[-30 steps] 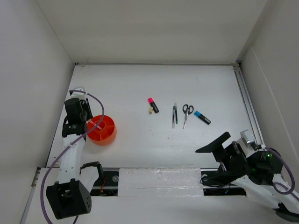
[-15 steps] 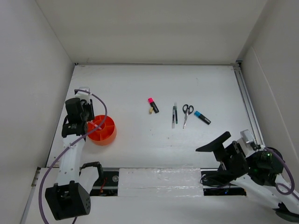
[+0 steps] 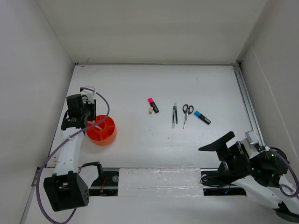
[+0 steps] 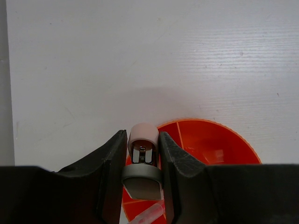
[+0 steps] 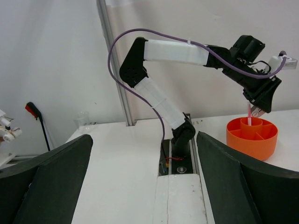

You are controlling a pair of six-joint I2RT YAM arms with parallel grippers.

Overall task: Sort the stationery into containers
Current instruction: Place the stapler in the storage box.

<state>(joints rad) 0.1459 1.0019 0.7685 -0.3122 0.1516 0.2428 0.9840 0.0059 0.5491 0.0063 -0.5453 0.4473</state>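
The thin pink pen [image 5: 249,115] stands nearly upright with its lower end down inside the orange cup [image 4: 210,142]. My left gripper [image 4: 142,139] is clamped on a small pink and grey object. In the left wrist view this object shows end-on, its pale pink top wedged between my two dark fingers [image 4: 112,158] above the cup's rim. The pen seems to sit close to one of the cup's inner dividers. I cannot tell which compartment it is in, or whether its tip touches the bottom.

The cup stands on the white table [image 3: 140,84] near its left side, close to my left arm.

The rest of the stationery lies in a loose row near the middle of the table, well apart from the cup. The pink-capped highlighter [image 3: 153,105] lies with the small eraser [image 3: 150,111] just beside it. To the right come the dark pen [image 3: 175,113], the scissors [image 3: 187,113] and the blue-capped marker [image 3: 202,117].

My right gripper [image 5: 144,137] hangs at the near right edge of the table, its fingers spread wide with nothing between them.
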